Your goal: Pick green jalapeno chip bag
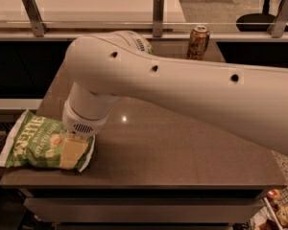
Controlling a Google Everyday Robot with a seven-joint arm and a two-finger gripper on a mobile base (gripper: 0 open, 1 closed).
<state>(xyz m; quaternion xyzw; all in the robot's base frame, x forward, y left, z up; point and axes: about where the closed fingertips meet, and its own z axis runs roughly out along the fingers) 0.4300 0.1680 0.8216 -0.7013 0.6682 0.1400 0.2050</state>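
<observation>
The green jalapeno chip bag (31,140) lies flat at the front left corner of the brown table (182,147), partly overhanging its left edge. It is light green with white "Kettle" lettering and white crimped ends. My gripper (71,151) hangs from the white wrist (84,119) and rests down on the right end of the bag. My thick white arm (192,90) crosses the view from the right and hides the middle back of the table.
A brown drink can (198,42) stands at the back of the table, right of centre. Behind it a rail with metal posts (158,8) fronts a white counter. An office chair (264,4) is at the far right.
</observation>
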